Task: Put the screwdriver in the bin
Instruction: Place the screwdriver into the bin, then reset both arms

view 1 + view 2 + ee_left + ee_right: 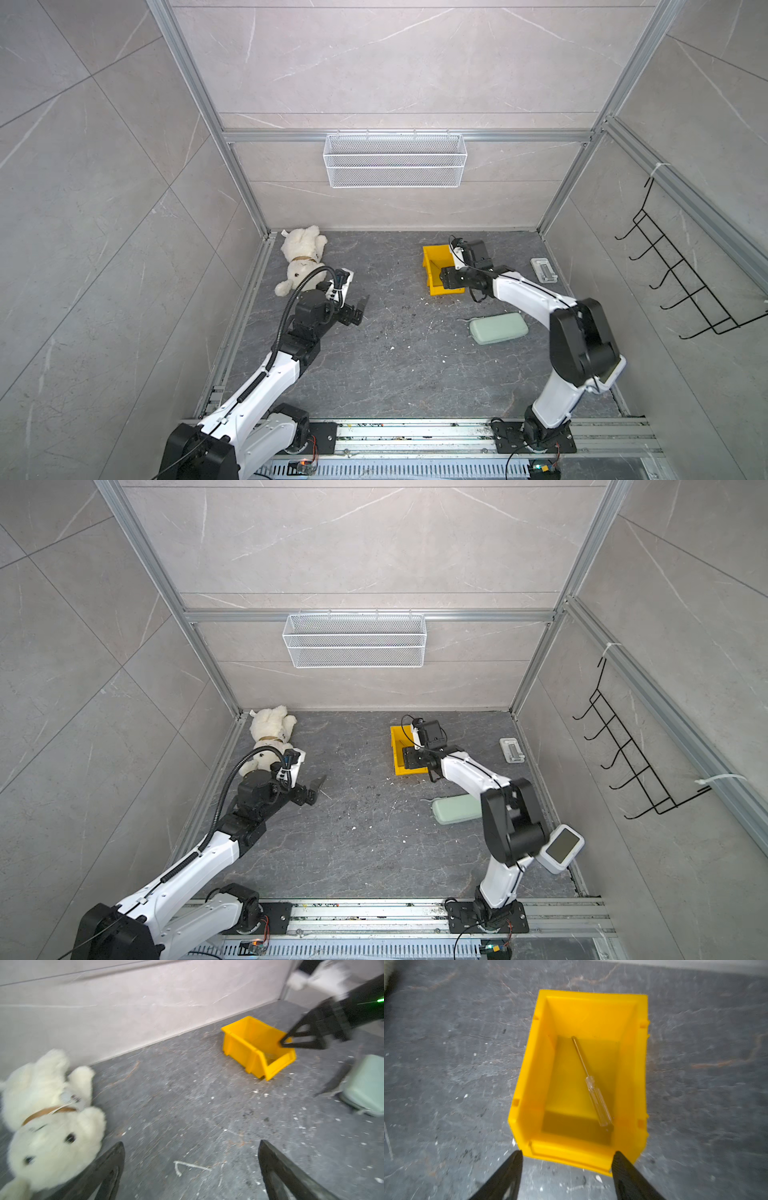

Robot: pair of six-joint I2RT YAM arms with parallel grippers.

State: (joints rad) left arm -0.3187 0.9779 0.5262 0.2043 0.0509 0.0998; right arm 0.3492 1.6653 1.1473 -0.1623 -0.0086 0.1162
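**Screwdriver lying inside the yellow bin, both tools empty**

The screwdriver [591,1082] is seen on the floor of the bin [631,1064] in the right wrist view. It is laid flat and slantwise, with the tip of its shaft close to the back wall and the butt of its handle near a front corner, beside a side wall. A thin metal shaft is shown, tinted yellow by the plastic around it. The handle is clear and see-through, and no coloured mark inside it can be made out. The slant is judged to be simply how a slim, light tool settles once dropped.

The bin is a bright yellow box with a lowered, sloped front lip. It is set on the dark grey table [446,1064], near the back wall in both top views.

The right tool [568,1155] is held above that low lip with its fingers spread wide, and nothing is held between them. This position is judged to suit a drop over the low side. The task is judged complete, with only a withdrawal left.

The left tool [191,1145] is kept well apart from the bin, also spread and empty, next to a white plush toy [47,1122]. A pale green case [365,1084] is seen near the bin.
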